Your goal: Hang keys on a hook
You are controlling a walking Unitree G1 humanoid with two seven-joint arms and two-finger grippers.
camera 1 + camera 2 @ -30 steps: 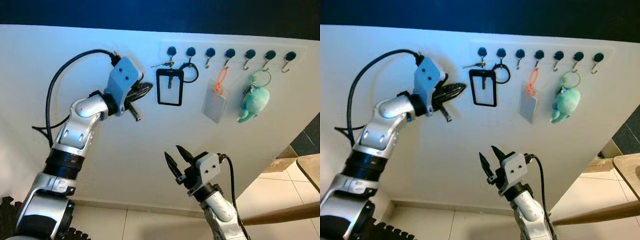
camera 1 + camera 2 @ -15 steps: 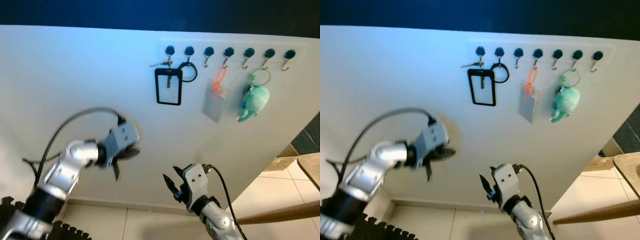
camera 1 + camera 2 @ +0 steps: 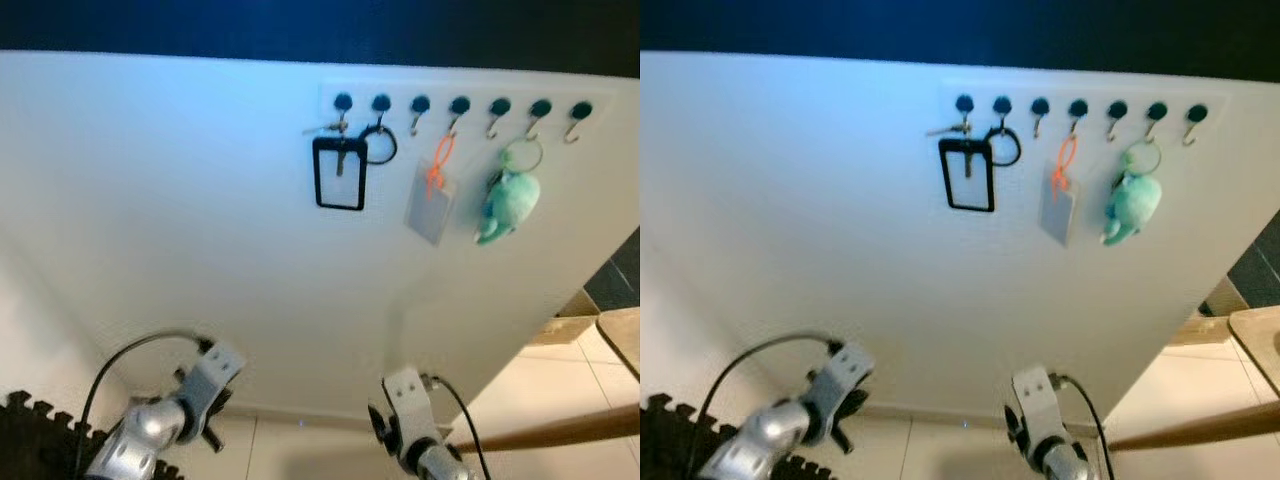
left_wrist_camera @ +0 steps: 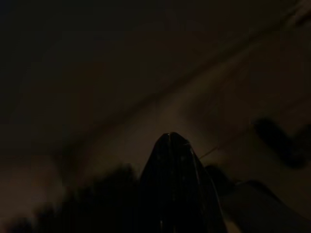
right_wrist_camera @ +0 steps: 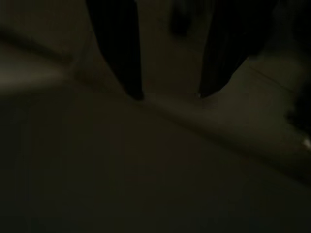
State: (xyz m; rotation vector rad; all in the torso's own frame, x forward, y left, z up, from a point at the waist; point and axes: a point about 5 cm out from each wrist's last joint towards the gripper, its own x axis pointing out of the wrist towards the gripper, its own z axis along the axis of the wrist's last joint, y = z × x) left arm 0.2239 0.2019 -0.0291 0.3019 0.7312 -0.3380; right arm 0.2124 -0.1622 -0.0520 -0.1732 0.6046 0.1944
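Observation:
A silver set of keys (image 3: 326, 128) hangs on the leftmost hook (image 3: 343, 103) of a hook row on the white wall, with a black rectangular tag (image 3: 340, 175) dangling below it. My left gripper (image 3: 210, 430) is far below it, low at the left near the floor. In the dark left wrist view its fingers (image 4: 169, 145) lie together, shut and holding nothing. My right gripper (image 3: 1011, 428) is low at the bottom centre. The right wrist view shows its two fingers (image 5: 127, 73) apart, open and holding nothing.
A black ring (image 3: 380, 145) hangs on the second hook, an orange strap with a clear card (image 3: 432, 195) further right, then a teal plush (image 3: 508, 205). The far right hook is bare. A wooden edge (image 3: 560, 430) and tiled floor (image 3: 590, 385) lie at the lower right.
Both arms have dropped from the wall to the bottom of the view. The left gripper has moved down and away from the hooks; the keys stay hanging on the leftmost hook.

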